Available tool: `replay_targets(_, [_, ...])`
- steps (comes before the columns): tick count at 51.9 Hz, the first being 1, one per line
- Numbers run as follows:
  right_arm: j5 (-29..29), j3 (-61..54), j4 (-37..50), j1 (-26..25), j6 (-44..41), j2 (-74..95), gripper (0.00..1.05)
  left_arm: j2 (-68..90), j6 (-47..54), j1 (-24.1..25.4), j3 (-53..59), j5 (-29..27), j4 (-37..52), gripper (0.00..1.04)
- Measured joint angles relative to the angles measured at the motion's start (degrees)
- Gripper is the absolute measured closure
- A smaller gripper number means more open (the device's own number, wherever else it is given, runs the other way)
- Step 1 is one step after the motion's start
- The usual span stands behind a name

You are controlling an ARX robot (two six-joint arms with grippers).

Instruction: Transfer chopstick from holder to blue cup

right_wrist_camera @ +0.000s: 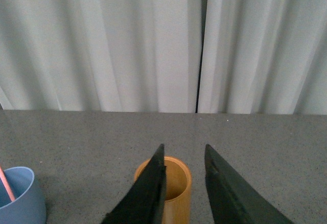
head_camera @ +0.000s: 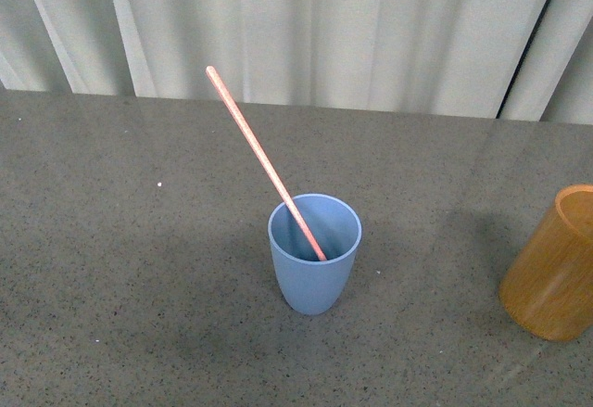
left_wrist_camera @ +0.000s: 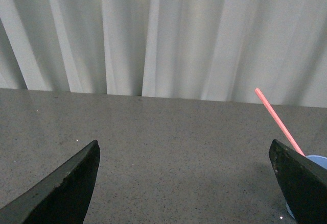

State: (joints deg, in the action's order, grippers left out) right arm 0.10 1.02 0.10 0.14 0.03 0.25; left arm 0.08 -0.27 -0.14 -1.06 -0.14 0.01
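Note:
The blue cup (head_camera: pixel 314 253) stands upright near the middle of the table. One pinkish-red chopstick (head_camera: pixel 263 158) leans in it, its top end slanting up to the far left. The orange-brown wooden holder (head_camera: pixel 554 264) stands at the right edge of the front view, partly cut off. In the left wrist view my left gripper (left_wrist_camera: pixel 185 150) is wide open over bare table, with the chopstick (left_wrist_camera: pixel 278 121) and a sliver of the cup (left_wrist_camera: pixel 318 159) beside one finger. My right gripper (right_wrist_camera: pixel 184 151) is open with a narrow gap, just in front of the holder (right_wrist_camera: pixel 176 180), whose inside looks empty. The cup (right_wrist_camera: pixel 20 195) sits off to the side.
A grey speckled table (head_camera: pixel 130 268) carries everything. A pale pleated curtain (head_camera: pixel 306 27) hangs along its far edge. Neither arm shows in the front view.

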Motion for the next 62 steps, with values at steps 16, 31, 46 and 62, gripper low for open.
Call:
replay_targets(16, [0.0,0.0,0.0,0.0,0.02,0.0,0.31,0.0,0.0,0.0,0.0,0.0,0.0,0.07])
replay_targets(31, [0.0,0.0,0.0,0.0,0.04,0.0,0.1,0.0,0.0,0.0,0.0,0.0,0.0,0.07])
replay_targets(46, [0.0,0.0,0.0,0.0,0.02,0.0,0.1,0.0,0.0,0.0,0.0,0.0,0.02,0.07])
replay_targets(62, [0.0,0.0,0.0,0.0,0.04,0.0,0.1,0.0,0.0,0.0,0.0,0.0,0.02,0.07])
